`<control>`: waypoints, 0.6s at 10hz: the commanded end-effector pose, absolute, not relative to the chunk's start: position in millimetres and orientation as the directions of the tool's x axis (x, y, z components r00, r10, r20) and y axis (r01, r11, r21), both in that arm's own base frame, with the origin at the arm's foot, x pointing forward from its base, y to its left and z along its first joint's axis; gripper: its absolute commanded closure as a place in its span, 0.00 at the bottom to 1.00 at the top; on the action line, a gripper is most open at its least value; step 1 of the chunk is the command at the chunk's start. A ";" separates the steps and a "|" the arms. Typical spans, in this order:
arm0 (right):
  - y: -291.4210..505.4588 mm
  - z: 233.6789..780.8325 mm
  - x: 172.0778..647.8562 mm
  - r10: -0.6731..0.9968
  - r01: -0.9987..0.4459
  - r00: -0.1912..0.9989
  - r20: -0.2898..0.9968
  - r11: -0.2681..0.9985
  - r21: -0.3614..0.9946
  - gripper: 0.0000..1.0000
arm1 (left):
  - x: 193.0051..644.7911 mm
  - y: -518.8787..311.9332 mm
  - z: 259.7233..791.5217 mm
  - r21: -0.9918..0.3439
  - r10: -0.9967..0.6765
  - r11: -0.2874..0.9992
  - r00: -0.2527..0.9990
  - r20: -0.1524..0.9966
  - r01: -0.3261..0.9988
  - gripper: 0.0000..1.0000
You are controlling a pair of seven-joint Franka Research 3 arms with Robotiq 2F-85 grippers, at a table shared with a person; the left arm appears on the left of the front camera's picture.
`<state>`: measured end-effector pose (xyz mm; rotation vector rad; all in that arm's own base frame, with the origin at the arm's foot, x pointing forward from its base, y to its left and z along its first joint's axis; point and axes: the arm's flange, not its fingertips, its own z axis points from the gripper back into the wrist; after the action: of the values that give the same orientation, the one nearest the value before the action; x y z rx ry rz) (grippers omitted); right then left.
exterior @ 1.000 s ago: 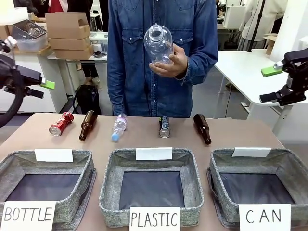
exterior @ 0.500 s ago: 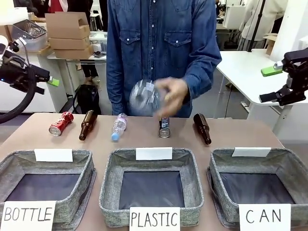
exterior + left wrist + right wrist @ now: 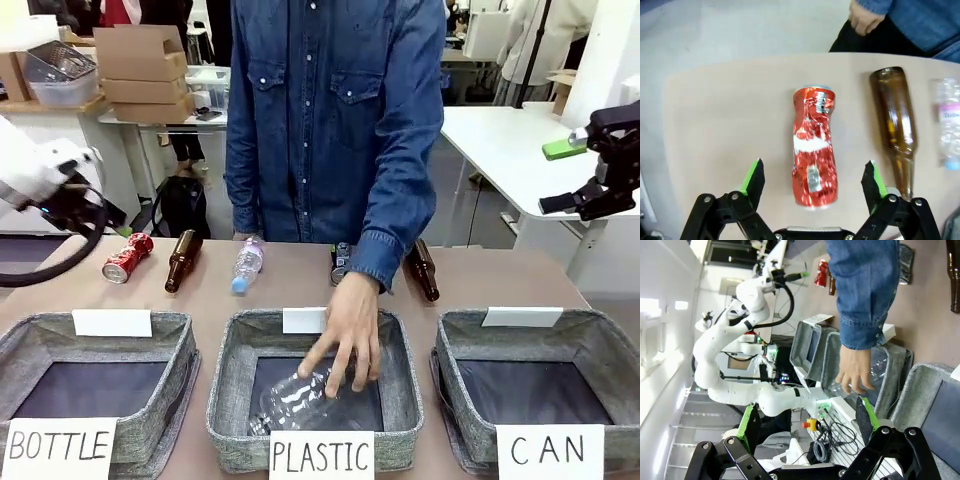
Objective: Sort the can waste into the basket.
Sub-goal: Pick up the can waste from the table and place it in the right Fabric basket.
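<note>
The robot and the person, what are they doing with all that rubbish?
They are sorting rubbish into baskets. The person's hand holds a clear plastic bottle down in the PLASTIC basket. The left gripper hovers, jaws open, above the red dented can lying on the table. The right gripper hangs high, jaws open. No can is in the CAN basket yet.

The red can [image 3: 813,150] on the far left is glossy thin metal, crumpled. The brown bottle [image 3: 895,120] beside it is smooth, shiny glass. The desk [image 3: 730,125] looks matt and smooth. The basket [image 3: 590,335] marked CAN, near right, is coarse grey woven cloth with a darker, smoother lining [image 3: 530,390]; its sign [image 3: 549,452] is matt white paper.
</note>
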<state>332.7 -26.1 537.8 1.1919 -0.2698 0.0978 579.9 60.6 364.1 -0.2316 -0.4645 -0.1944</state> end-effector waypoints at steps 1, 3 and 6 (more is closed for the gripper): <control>-24.9 539.3 335.8 -0.063 -0.246 0.956 0.285 0.355 0.902 0.00 | 606.2 52.4 350.4 -0.097 -0.125 0.978 0.893 0.432 0.184 0.00; -24.9 539.3 335.8 -0.063 -0.246 0.956 0.285 0.355 0.902 0.00 | 621.1 39.9 328.0 -0.067 -0.150 0.978 0.895 0.419 0.196 0.00; -24.9 539.3 335.8 -0.063 -0.246 0.956 0.285 0.355 0.902 0.00 | 630.2 29.6 317.5 -0.058 -0.157 0.979 0.908 0.389 0.195 0.00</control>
<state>332.6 -26.3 537.9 1.1918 -0.2704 0.0982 624.8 29.4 310.8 -0.1074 -0.4088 -0.1999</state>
